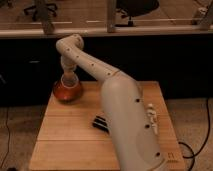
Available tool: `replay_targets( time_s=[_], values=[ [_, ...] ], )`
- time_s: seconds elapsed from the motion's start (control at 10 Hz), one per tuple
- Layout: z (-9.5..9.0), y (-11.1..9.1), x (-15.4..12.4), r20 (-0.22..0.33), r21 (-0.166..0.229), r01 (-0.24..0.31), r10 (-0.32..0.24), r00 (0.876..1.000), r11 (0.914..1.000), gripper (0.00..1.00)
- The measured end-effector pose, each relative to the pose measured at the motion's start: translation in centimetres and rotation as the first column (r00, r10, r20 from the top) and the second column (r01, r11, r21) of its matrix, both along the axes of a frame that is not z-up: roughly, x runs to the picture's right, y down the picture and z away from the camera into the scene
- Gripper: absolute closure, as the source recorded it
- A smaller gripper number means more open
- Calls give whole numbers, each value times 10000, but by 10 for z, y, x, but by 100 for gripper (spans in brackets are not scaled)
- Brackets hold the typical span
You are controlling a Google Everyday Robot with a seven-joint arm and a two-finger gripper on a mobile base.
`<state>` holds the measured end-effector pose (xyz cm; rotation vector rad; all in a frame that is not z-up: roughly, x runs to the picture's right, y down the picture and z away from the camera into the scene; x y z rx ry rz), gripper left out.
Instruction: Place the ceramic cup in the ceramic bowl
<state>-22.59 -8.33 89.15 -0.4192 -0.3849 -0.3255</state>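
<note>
The ceramic bowl [66, 93] is round and reddish-brown, and it sits upright at the far left corner of the wooden surface [70, 135]. The ceramic cup [69, 81] is small, pale and round, and it is held in the air over the bowl. The gripper [68, 75] is holding the cup by its rim.

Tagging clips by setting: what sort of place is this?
Probably an office or lab: office chairs behind glass panels, a wooden table, and the gripper over the bowl.
</note>
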Motion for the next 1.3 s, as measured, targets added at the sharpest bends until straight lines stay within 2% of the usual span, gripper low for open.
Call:
replay_targets(
  time_s=[0.4, 0.8, 1.2, 1.3],
  values=[
    [16, 6, 10, -264, -462, -182, 170, 9995, 9988, 100],
    [33, 21, 10, -349, -1018, -68, 33, 9994, 9948, 100],
    [39, 25, 9, -325, -1297, 24, -67, 9995, 9915, 99],
    [40, 26, 8, -199, -1406, 142, -172, 9997, 9900, 93]
  ],
)
